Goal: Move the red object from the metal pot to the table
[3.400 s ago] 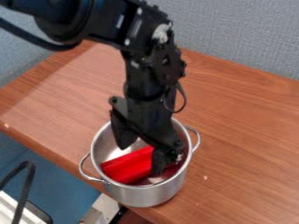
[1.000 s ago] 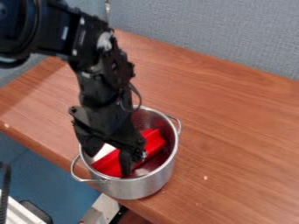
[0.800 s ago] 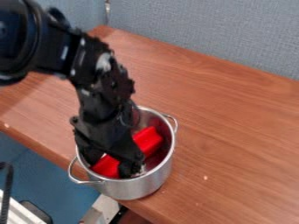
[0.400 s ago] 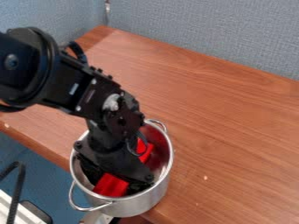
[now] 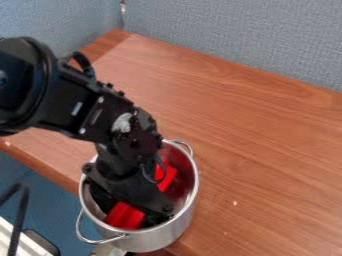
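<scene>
Because the red bar can be reached only from above, inside the pot's walls, the black robot gripper (image 5: 131, 190) has been lowered over its middle, its fingers spread wide. The smooth, bright red bar (image 5: 124, 216) is contained in the round, shiny steel pot (image 5: 170, 232), near the edge of the brown wooden table (image 5: 267, 160). Its long axis is directed diagonally, from lower left to upper right. A firm hold cannot be confirmed.
</scene>
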Motion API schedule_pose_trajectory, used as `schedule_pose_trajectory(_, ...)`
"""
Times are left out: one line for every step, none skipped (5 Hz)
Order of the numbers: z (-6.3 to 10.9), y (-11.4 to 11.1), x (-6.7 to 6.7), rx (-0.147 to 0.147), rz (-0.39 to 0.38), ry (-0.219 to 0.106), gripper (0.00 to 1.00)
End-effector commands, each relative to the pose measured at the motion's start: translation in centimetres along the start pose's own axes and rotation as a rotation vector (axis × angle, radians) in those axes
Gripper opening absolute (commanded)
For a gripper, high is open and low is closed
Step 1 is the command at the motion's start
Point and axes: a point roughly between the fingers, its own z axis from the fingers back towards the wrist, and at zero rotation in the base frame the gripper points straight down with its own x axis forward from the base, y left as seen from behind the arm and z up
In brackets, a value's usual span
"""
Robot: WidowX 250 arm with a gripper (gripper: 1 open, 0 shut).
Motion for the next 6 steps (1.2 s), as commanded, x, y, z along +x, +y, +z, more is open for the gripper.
schedule_pose_trajectory(0.4,-1.0,1.4,0.002,-0.069,-0.028,1.00)
schedule_pose_trajectory(0.5,-1.8,2.6,-0.004,-0.098,-0.038,0.00)
schedule_pose_trajectory(0.9,-2.5,3.5,-0.014,-0.118,-0.045,0.00)
schedule_pose_trajectory(0.7,-1.9,3.1,-0.007,-0.074,-0.023,0.00)
schedule_pose_trajectory(0.5,-0.5,2.7,-0.004,-0.037,-0.008,0.00)
schedule_pose_trajectory(0.1,-0.5,2.7,0.001,-0.017,0.010,0.00)
